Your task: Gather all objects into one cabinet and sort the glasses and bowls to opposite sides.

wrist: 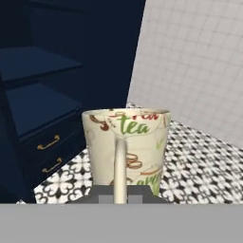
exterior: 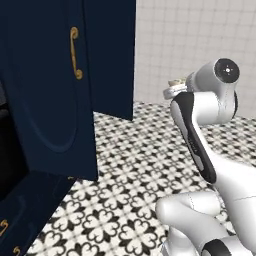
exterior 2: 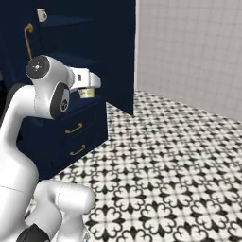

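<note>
Cream patterned cup (wrist: pixel 126 147) with "tea" lettering sits clamped in the gripper (wrist: pixel 120 193), held in the air right of the tall navy cabinet (wrist: pixel 42 109), above the tiled floor (exterior 2: pixel 179 165).

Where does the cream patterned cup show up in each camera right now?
Left base view: cream patterned cup peeks out at centre right, behind the arm's upper joint.
Right base view: upper left, under the white hand, in front of the cabinet.
Hand view: centre, upright, handle facing the camera, held in the shut tool.
Shared landmark: the navy cabinet with curved gold handles.
</note>
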